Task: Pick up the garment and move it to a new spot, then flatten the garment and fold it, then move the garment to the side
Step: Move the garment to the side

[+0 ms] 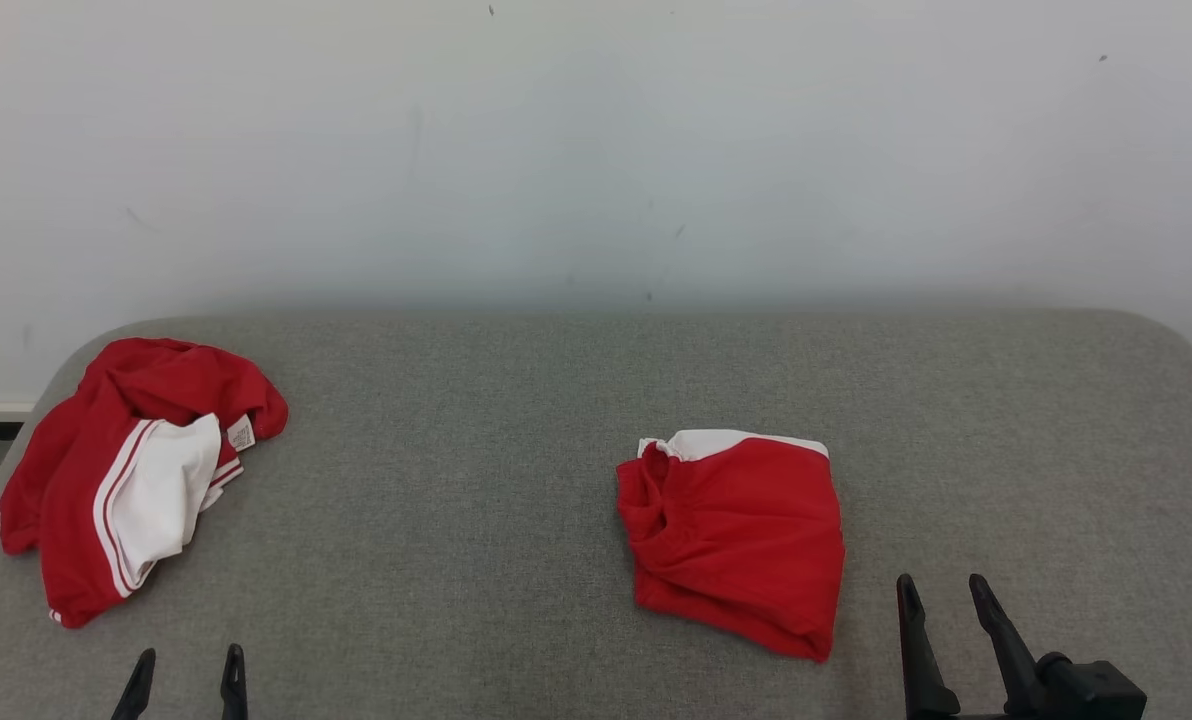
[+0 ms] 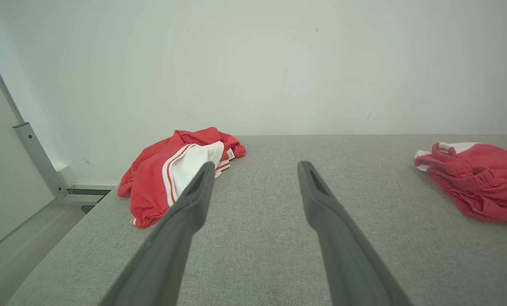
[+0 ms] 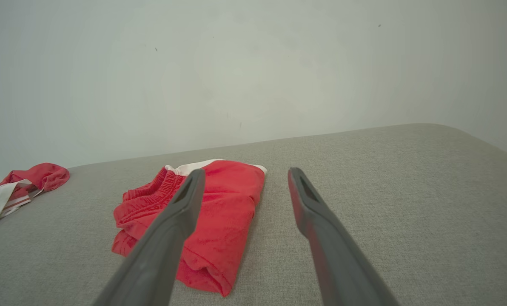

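A crumpled red and white garment (image 1: 126,470) lies in a heap at the far left of the grey padded table (image 1: 476,450). A second red garment (image 1: 736,530), folded into a compact square with a white strip at its far edge, rests right of centre. My left gripper (image 1: 190,655) is open at the near edge, below and right of the crumpled garment (image 2: 172,174), holding nothing. My right gripper (image 1: 942,582) is open just right of the folded garment (image 3: 219,212), apart from it. The left gripper (image 2: 257,165) and right gripper (image 3: 246,171) both hover above the table surface.
A pale wall (image 1: 596,150) rises directly behind the table. The table has rounded far corners; its left edge drops to the floor beside a metal frame (image 2: 36,161). Bare grey surface lies between the two garments and to the right of the folded one.
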Robot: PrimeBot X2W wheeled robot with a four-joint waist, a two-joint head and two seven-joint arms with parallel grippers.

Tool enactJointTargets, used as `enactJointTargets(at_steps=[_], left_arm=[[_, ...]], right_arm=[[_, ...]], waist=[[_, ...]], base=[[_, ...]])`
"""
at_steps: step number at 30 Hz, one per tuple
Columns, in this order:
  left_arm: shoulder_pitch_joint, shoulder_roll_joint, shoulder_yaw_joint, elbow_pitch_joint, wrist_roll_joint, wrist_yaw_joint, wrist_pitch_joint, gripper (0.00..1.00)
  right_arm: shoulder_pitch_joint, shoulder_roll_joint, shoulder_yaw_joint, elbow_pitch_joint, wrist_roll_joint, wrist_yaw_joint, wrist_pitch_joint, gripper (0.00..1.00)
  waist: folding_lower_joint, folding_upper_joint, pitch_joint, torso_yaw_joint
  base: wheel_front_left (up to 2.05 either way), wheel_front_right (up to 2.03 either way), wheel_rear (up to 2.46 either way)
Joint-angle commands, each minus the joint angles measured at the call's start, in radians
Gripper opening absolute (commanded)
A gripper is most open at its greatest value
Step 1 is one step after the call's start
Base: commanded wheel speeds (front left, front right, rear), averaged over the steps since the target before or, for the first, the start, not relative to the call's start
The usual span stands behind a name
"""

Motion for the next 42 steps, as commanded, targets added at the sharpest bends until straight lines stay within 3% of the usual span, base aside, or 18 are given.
enactJointTargets(at_steps=[1, 17, 30, 37, 42], left_arm=[[0.016, 0.008, -0.004, -0.008, -0.005, -0.007, -0.004, 1.00], [0.018, 0.047, -0.057, -0.029, -0.050, -0.005, -0.004, 1.00], [0.018, 0.043, -0.054, -0.016, -0.050, -0.005, -0.004, 1.00], [0.002, 0.021, -0.028, -0.021, -0.035, -0.005, -0.004, 1.00], [-0.030, 0.006, -0.044, -0.014, -0.014, -0.005, -0.004, 1.00]], right_arm=[[0.000, 0.002, 0.001, 0.003, -0.007, -0.002, -0.001, 1.00], [-0.001, 0.001, 0.004, 0.009, -0.008, -0.002, -0.001, 1.00], [-0.002, -0.001, 0.000, 0.037, -0.007, -0.002, -0.001, 1.00], [-0.137, -0.032, 0.045, 0.166, -0.002, -0.002, 0.014, 1.00], [-0.313, -0.075, 0.077, 0.344, 0.019, -0.002, 0.057, 1.00]], waist=[[0.0000, 0.0000, 0.000, 0.000], [0.0000, 0.0000, 0.000, -0.001], [0.0000, 0.0000, 0.000, 0.000], [0.0000, 0.0000, 0.017, -0.004], [0.0000, 0.0000, 0.042, 0.020]], base=[[0.00, 0.00, 0.00], [0.00, 0.00, 0.00], [0.00, 0.00, 0.00], [0.00, 0.00, 0.00], [0.00, 0.00, 0.00]])
